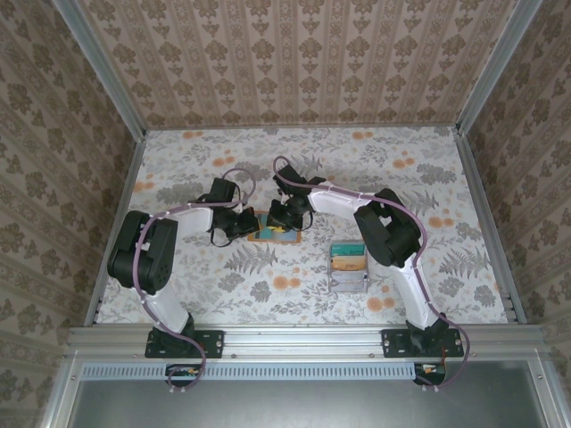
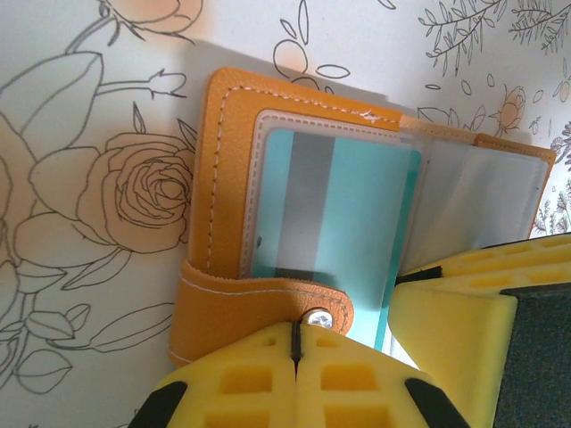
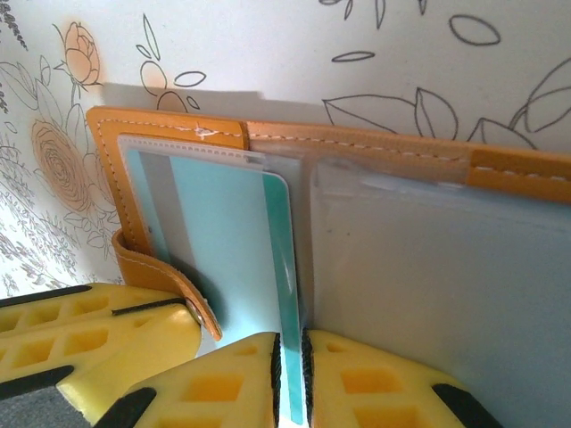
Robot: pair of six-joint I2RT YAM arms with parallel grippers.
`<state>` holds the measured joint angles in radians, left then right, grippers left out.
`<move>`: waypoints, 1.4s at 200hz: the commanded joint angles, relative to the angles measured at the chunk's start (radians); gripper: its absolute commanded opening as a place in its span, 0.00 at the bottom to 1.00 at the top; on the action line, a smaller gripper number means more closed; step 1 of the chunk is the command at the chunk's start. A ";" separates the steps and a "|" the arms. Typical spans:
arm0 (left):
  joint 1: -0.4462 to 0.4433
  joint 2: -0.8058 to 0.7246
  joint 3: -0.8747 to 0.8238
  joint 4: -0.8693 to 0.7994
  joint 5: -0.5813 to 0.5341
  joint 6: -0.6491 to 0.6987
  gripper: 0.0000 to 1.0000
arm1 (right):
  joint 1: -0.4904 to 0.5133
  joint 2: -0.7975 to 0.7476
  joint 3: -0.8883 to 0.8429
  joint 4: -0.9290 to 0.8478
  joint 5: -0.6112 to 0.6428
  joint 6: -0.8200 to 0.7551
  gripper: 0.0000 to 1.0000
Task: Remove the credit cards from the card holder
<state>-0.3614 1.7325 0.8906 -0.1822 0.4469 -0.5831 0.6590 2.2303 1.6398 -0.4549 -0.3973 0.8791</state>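
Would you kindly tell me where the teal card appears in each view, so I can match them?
Top external: the teal card is a small patch near mid-frame.
Left wrist: teal card at centre, in the open card holder's clear sleeve.
Right wrist: teal card centre-left, its lower edge between the open fingers of the right end effector.
Shared landmark: the orange card holder around it.

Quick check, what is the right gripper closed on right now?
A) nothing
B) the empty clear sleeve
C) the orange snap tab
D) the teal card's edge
A: the right wrist view shows the right gripper still open around the near edge of the teal card.
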 commanded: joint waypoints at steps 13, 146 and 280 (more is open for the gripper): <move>0.000 -0.053 -0.016 -0.105 -0.061 0.010 0.06 | 0.004 0.012 -0.009 -0.028 0.003 0.017 0.19; -0.056 -0.035 0.002 -0.151 -0.188 0.065 0.00 | 0.004 0.012 -0.009 -0.030 -0.006 0.015 0.19; -0.064 -0.022 -0.018 -0.082 -0.076 0.024 0.00 | 0.004 0.007 -0.049 0.015 -0.028 0.047 0.12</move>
<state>-0.4126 1.6848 0.8814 -0.2760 0.3401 -0.5472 0.6559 2.2299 1.6283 -0.4412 -0.4053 0.9001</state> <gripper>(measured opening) 0.047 0.141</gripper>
